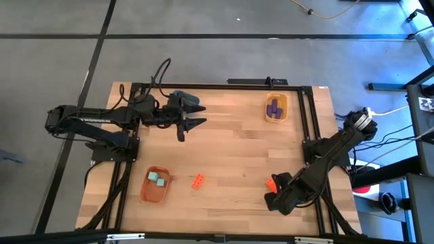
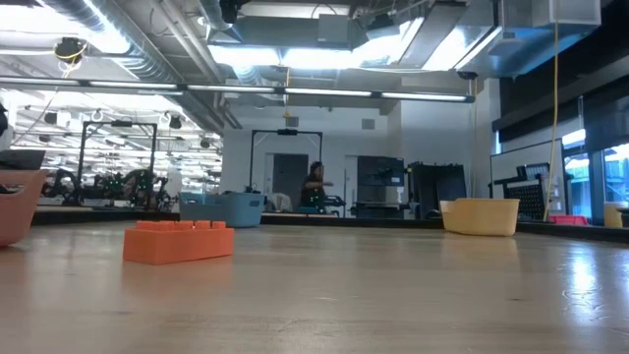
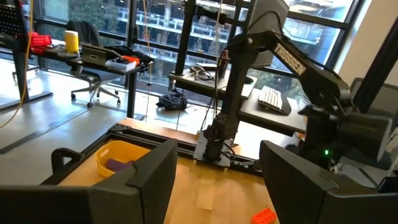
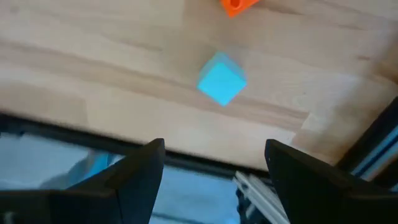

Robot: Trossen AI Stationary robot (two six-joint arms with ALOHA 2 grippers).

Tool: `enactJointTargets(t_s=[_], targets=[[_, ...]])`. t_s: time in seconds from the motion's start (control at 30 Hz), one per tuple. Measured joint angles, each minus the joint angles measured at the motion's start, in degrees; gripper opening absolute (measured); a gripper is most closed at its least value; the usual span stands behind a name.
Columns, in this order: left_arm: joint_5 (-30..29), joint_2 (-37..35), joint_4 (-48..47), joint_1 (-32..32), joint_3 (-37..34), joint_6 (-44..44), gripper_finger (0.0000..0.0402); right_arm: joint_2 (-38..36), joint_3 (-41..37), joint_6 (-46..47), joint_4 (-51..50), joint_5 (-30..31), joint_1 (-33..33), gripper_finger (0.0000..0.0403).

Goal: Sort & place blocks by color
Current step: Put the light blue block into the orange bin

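Note:
My right gripper (image 1: 277, 198) is open near the table's near right corner, and it also shows open in its wrist view (image 4: 214, 168). A teal block (image 4: 221, 79) lies on the wood beyond its fingertips, untouched, and is hidden in the high view. An orange-red brick (image 1: 271, 183) lies just past it and also shows in the right wrist view (image 4: 239, 5). Another orange-red brick (image 1: 198, 181) lies at the near middle. Purple blocks (image 1: 274, 108) sit in the yellow bowl (image 1: 285, 108). Teal blocks (image 1: 158, 179) sit in the orange bowl (image 1: 150, 193). My left gripper (image 1: 201, 116) is open and empty at the far left.
A dark blue bowl (image 1: 182, 99) stands under my left arm at the far edge. A black frame (image 1: 308, 122) runs round the tabletop. Bare wood (image 1: 237, 149) lies in the middle. A person (image 2: 314, 187) stands far off in the room.

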Motion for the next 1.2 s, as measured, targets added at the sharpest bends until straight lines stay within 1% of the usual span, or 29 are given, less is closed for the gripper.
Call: enactJointTargets(t_s=[0.07, 0.17, 0.37, 0.7, 1.0, 1.2], targets=[[0.0, 0.0, 0.02, 0.0, 0.0, 0.0, 0.022, 1.78, -0.03, 2.66, 0.12, 1.38, 0.59, 0.028], [0.0, 0.0, 0.0, 0.0, 0.0, 0.0, 0.022, 3.96, -0.05, 5.81, 0.24, 1.91, 1.17, 0.028], [-0.01, 0.0, 0.02, 0.0, 0.0, 0.0, 0.022, 7.47, -0.05, 8.93, 0.42, 2.51, 1.9, 0.028], [-0.04, 0.0, 0.02, 0.0, 0.0, 0.0, 0.022, 11.27, -0.05, 9.34, 2.91, 2.95, 1.88, 0.028], [-0.37, 0.0, 0.11, 0.0, 0.0, 0.02, 0.022, 14.0, -0.05, 9.59, 3.08, 3.36, 1.86, 0.028], [-0.42, 0.0, 0.33, 0.0, 0.0, 0.02, 0.022, 14.62, -0.05, 9.6, 3.51, 3.37, 1.73, 0.028]])
